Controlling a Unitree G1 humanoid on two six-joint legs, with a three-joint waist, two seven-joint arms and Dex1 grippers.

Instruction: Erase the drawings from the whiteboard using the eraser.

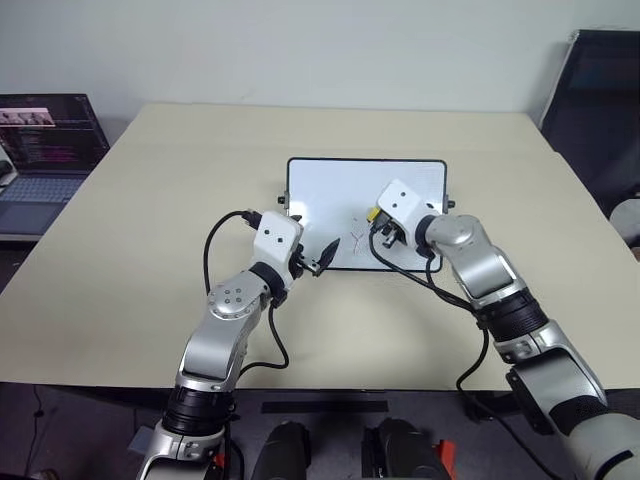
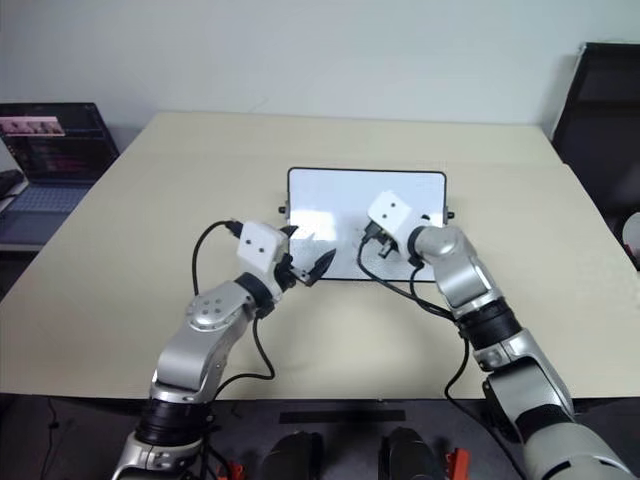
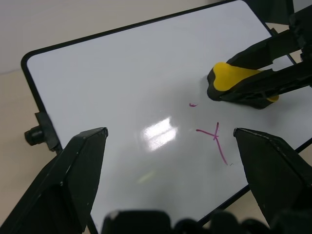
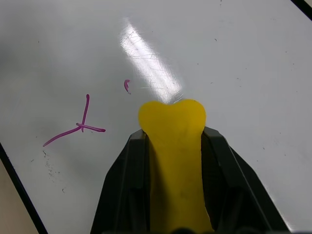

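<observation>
Right tool grips the eraser on the whiteboard, seemingly touching; Y mark beside; left tool spread.

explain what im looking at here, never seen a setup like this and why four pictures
This is a two-armed humanoid robot at a beige table. The two wide pictures come from cameras in its head, looking down over its arms. The two close-ups come from cameras on each wrist.

On the table lies a small whiteboard with a magenta Y and a tiny leftover magenta mark. The right gripper is shut on a yellow and black eraser, held over the board. The left gripper is open, holds nothing and points at the board. A laptop sits off to the robot's left.
</observation>
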